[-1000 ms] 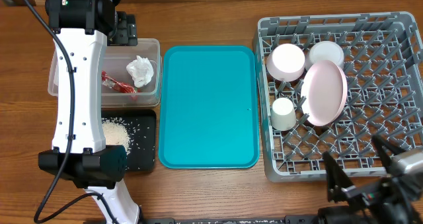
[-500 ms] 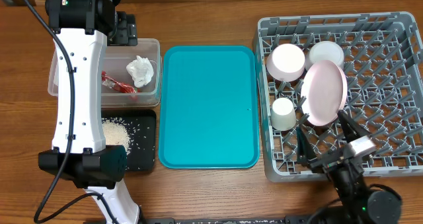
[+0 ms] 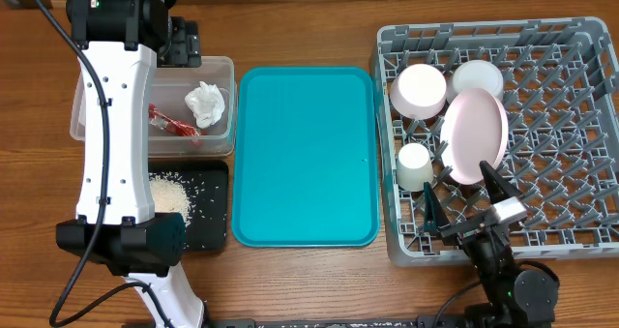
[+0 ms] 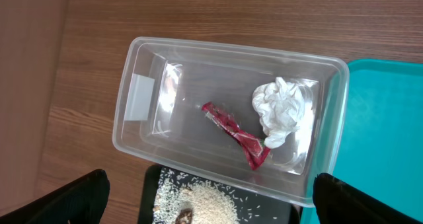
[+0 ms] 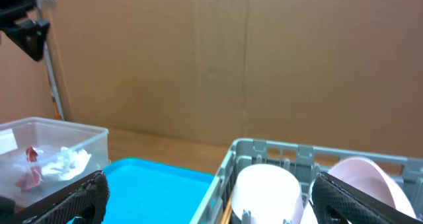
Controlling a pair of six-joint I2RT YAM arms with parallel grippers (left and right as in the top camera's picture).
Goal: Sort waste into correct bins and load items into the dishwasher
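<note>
Grey rack (image 3: 484, 30) has its near edge under the wide-spread right gripper (image 3: 457, 193); left gripper (image 4: 213, 201), also wide, overhangs the tub (image 4: 142, 95).

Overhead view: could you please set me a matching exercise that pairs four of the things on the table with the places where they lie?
Things:
1. crumpled napkin
2. loose rice
3. pink plate
4. teal tray

Places:
A. in the grey dish rack
B. in the clear tub
C. in the black tray
D. lying between the tub and the rack

Right pairs: 1-B, 2-C, 3-A, 4-D.
</note>
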